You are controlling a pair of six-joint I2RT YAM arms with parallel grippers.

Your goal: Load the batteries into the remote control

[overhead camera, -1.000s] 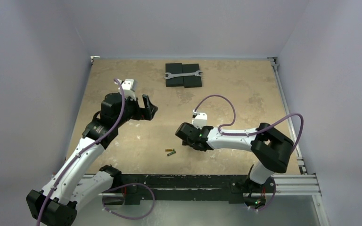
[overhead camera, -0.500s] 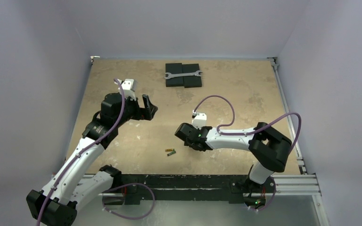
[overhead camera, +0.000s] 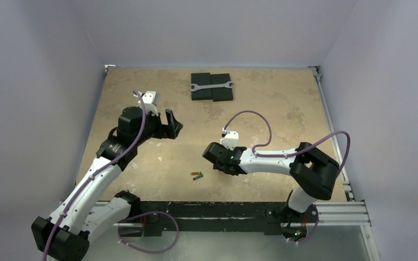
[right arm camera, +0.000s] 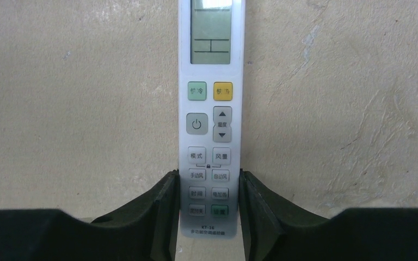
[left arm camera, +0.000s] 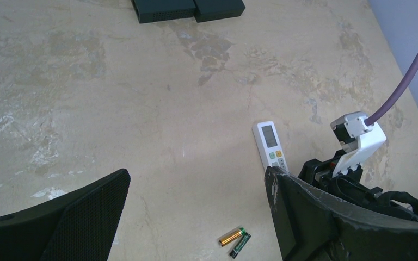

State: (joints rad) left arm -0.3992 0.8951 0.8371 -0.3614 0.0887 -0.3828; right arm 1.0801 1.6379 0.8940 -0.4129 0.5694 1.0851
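Clamping right claw [right arm camera: 207, 182] on remote control [right arm camera: 211, 109] — tighter than a second ago.
Pinches the slim white handset's button end, flat on the mottled beige desk [left arm camera: 114, 98]; holds left claw [left arm camera: 196, 174] spread wide; leaves batteries [left arm camera: 234, 239] — gold, dark green — side by side nearby.

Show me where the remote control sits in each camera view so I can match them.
Top external: not visible, hidden beneath the right gripper at centre.
Left wrist: remote control right of centre, screen end pointing away.
Right wrist: centre, upright, lower end between the fingers.
Shared landmark: the right gripper.
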